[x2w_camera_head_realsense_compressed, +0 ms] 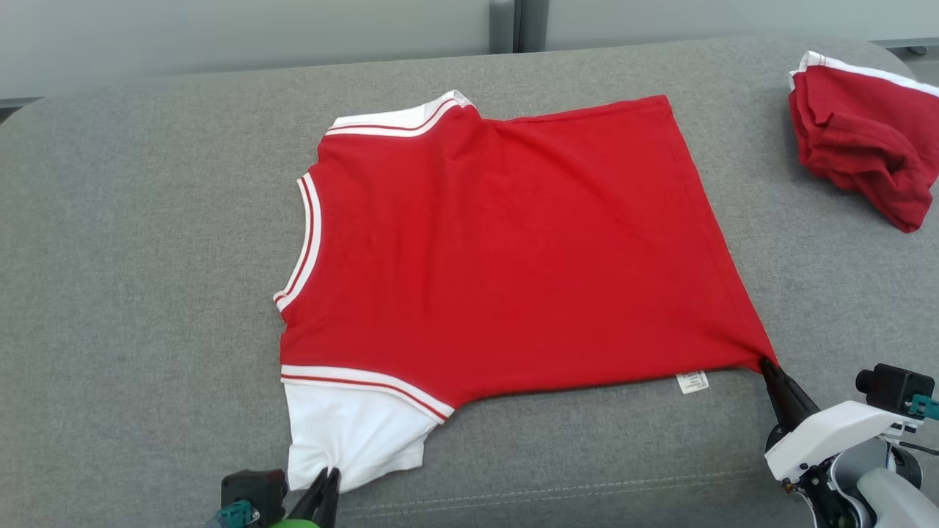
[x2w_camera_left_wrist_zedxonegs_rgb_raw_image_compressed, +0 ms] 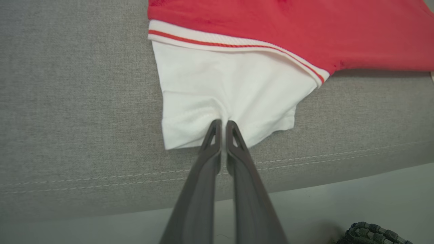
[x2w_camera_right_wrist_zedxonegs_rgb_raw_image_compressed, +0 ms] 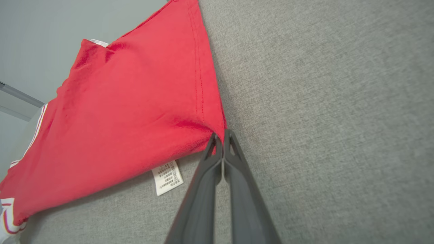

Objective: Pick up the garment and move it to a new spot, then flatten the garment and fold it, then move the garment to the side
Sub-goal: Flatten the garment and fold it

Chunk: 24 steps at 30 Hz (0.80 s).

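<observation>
On grey cushion [x2w_camera_head_realsense_compressed: 147, 257], garment [x2w_camera_head_realsense_compressed: 499, 242] flat; left fingers [x2w_camera_left_wrist_zedxonegs_rgb_raw_image_compressed: 206, 176] pinch sleeve [x2w_camera_left_wrist_zedxonegs_rgb_raw_image_compressed: 220, 88], right fingers [x2w_camera_right_wrist_zedxonegs_rgb_raw_image_compressed: 237, 176] pinch hem corner [x2w_camera_right_wrist_zedxonegs_rgb_raw_image_compressed: 210, 122].

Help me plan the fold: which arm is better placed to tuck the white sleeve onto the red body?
Left. The left claw is shut on the sleeve; the right claw pinches the near hem corner.

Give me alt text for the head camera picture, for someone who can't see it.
A red T-shirt lies spread flat on a grey cushion, the left gripper shut on its near white sleeve and the right gripper shut on its near hem corner. A second red garment sits crumpled at the far right.
</observation>
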Tool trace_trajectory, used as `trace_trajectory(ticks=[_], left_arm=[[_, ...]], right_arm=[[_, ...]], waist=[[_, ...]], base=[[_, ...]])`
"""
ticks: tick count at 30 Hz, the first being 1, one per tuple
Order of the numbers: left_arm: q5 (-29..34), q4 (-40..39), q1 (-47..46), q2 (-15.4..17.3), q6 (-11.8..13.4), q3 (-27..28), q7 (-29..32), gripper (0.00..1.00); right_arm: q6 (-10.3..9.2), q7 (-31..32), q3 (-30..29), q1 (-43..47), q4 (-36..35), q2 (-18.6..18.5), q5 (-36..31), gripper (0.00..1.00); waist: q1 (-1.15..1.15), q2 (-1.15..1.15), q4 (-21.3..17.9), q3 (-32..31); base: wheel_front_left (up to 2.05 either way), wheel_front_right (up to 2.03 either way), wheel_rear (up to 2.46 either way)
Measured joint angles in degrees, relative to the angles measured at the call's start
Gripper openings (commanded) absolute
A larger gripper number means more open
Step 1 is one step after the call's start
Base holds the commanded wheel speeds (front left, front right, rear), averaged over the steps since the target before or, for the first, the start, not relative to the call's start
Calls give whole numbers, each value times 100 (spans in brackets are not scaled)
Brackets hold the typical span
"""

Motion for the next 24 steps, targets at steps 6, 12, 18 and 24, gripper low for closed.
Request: trace_trajectory(ticks=[6, 12, 18, 24], left_arm=[[0, 145, 5, -33, 0, 4, 54, 45], [3, 214, 114, -53, 0, 209, 113, 100], [9, 232, 244, -56, 23, 318, 204, 100], [144, 45, 220, -58, 23, 501, 87, 100]], right_arm=[[0, 0, 48, 67, 12, -5, 1, 100], [-1, -2, 29, 111, 44, -96, 3, 100], [-1, -8, -71, 130, 31, -183, 1, 100], [-1, -10, -194, 119, -121, -286, -66, 100]], waist=[[0, 0, -48, -43], [0, 0, -35, -43], [0, 0, -16, -28], [0, 0, -16, -29]], base=[[0, 0, 0], [0, 0, 0], [0, 0, 0], [0, 0, 0]])
